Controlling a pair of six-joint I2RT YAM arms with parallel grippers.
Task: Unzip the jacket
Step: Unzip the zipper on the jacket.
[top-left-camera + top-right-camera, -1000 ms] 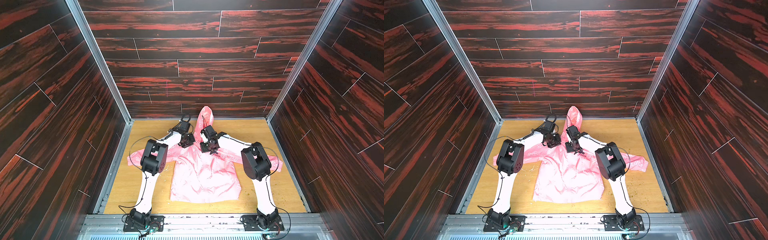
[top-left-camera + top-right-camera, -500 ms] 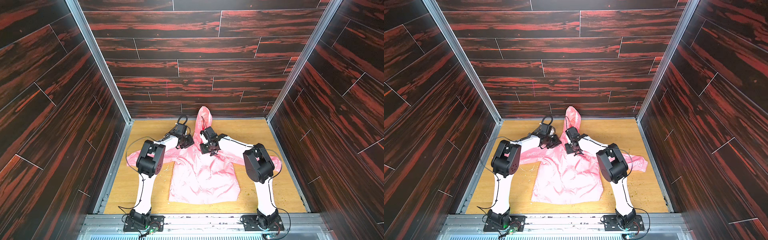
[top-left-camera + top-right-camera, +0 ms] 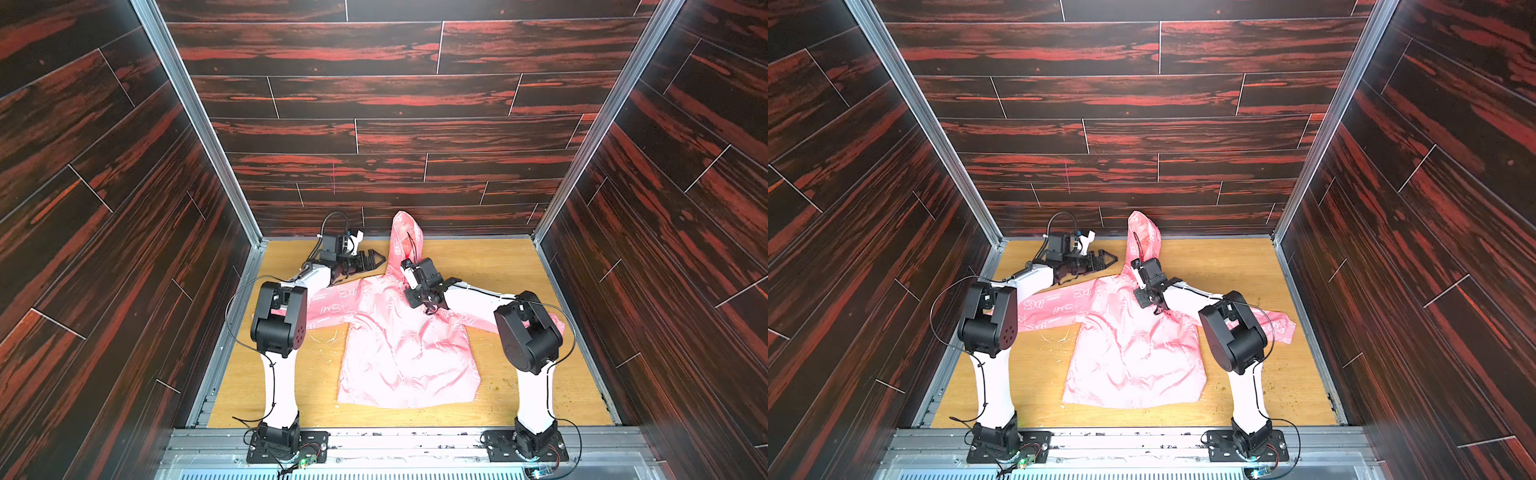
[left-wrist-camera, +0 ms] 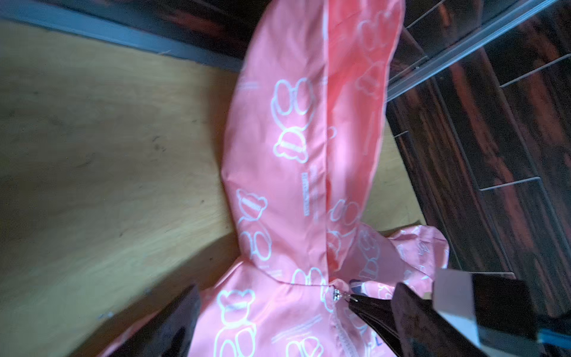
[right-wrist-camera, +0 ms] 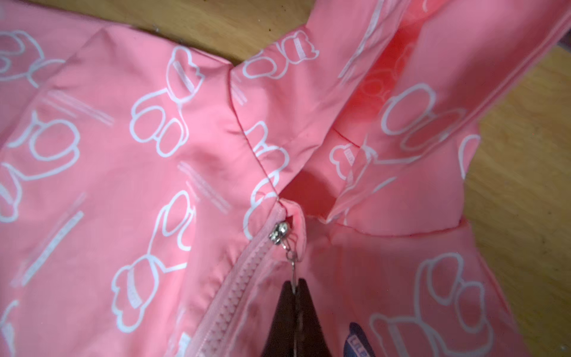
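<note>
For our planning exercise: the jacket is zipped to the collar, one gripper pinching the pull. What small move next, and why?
Probably draw the right gripper toward the hem: it is shut on the pull tab, and the slider sits at the top of the jacket.

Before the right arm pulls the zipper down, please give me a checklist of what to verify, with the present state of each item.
1. right gripper shut on the zipper pull: ok.
2. slider at the top, teeth closed below it: ok.
3. left gripper bracing the jacket: not ok; open beside the hood, gripping nothing.
4. Its front facing up on the table: ok.
5. Fabric clear of the slider: cannot tell.
</note>
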